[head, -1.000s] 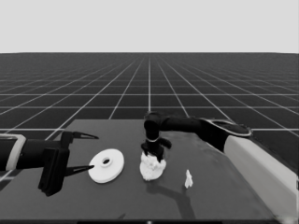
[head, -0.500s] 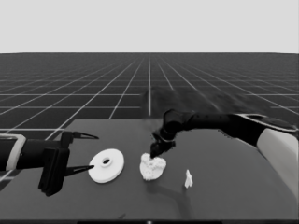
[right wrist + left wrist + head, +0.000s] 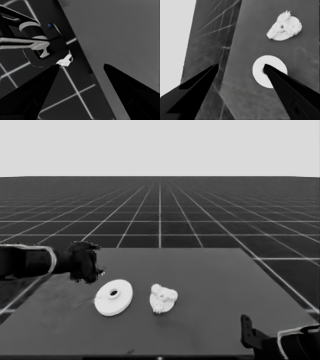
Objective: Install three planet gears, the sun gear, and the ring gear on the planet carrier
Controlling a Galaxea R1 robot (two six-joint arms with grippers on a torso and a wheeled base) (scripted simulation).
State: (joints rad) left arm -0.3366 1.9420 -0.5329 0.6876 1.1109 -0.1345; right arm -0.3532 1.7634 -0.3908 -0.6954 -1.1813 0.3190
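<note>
Two white things lie on the table [image 3: 215, 290] in my head view: the larger round part [image 3: 113, 297], flat with its hole showing, and just to its right, not touching it, the smaller round part [image 3: 163, 298] with gears [image 3: 161, 292] heaped on it. I cannot count the gears in that lump.

My left gripper [image 3: 84, 262] stands over the table's left end, just up and to the left of the larger round part. In the left wrist view its fingers [image 3: 285, 87] are spread wide with nothing between them. One fingertip lies over the hole of the larger round part [image 3: 270, 75], but I cannot tell if it touches. The smaller round part [image 3: 285, 27] with the gears lies farther off, apart from both fingers.

My right gripper [image 3: 247, 335] is at the lower right corner, well apart from both parts. Its fingers [image 3: 130, 87] are also spread, holding nothing, over the table's edge and the floor grid.
</note>
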